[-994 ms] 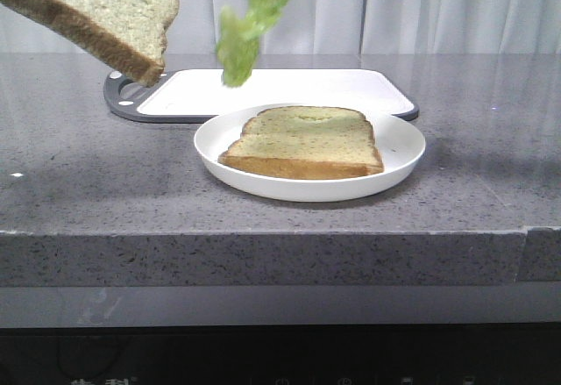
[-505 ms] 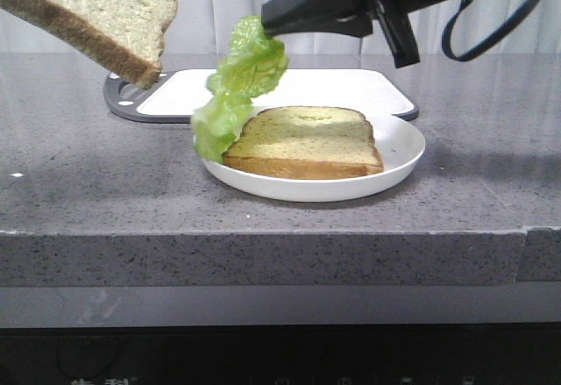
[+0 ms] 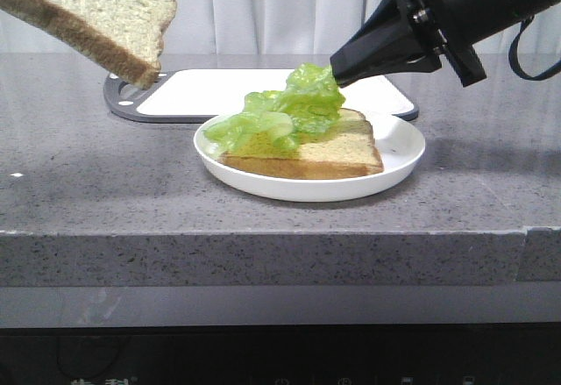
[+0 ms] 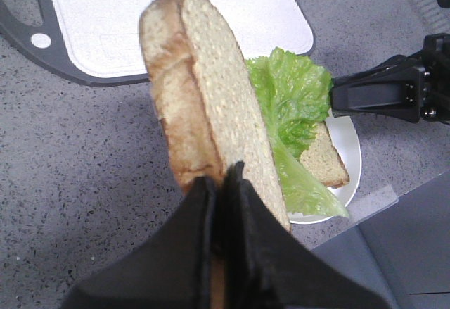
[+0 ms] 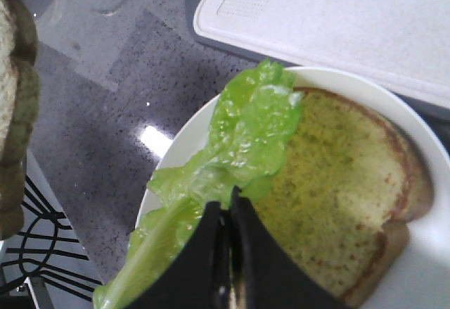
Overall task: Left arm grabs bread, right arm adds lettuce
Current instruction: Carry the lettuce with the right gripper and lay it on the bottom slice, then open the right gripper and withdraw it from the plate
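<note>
My right claw (image 5: pixel 226 214) is pinched tight on the lettuce (image 3: pixel 289 113), which drapes over the left half of the plated slice (image 3: pixel 337 148) and reaches toward the plate (image 3: pixel 399 161) rim at my left. My left claw (image 4: pixel 219 189) clamps the bread (image 4: pixel 204 105), held up high at my left, clear of the plate, above the desk (image 3: pixel 105 192). Step in hand: laying lettuce. Next I'd open the right claw, pull back without dragging the leaf, then bring bread over. Board (image 3: pixel 219 91) sits behind the plate.
</note>
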`<state>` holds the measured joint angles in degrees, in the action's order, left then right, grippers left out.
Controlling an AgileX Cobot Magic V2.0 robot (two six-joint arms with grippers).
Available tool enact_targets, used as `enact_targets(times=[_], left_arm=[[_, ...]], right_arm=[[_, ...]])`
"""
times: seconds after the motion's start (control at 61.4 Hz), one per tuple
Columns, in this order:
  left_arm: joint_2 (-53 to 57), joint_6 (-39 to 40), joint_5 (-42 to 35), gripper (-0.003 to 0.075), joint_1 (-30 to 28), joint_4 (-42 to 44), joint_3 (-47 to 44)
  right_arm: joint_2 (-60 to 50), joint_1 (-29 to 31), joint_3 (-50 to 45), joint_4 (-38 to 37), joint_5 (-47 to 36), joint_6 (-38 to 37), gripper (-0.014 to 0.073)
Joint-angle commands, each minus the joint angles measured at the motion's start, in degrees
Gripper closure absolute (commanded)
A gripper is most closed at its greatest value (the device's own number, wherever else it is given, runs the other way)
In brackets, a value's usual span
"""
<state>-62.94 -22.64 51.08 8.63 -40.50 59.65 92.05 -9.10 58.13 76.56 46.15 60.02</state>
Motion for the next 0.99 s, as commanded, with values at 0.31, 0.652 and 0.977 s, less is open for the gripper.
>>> enact_targets(times=[0.31,0.652,0.977], left_arm=[[0.7,-0.2,-2.8,0.0741,-0.1,-2.6,1.6],[0.7,-0.2,-2.7,0.0741,-0.1,-4.8,1.6],[-4.3,-11.8,-2.3,0.0741,4.2,-21.9,1.6]], right_arm=[[-2.6,0.5,1.7,-1.9,0.0,-0.3,0.037],[-14.6,0.6,1.7,-17.3,-3.6,-11.2,0.0252],[-27.6,0.6,1.5,-51.2,2.5,-43.0,0.0252]])
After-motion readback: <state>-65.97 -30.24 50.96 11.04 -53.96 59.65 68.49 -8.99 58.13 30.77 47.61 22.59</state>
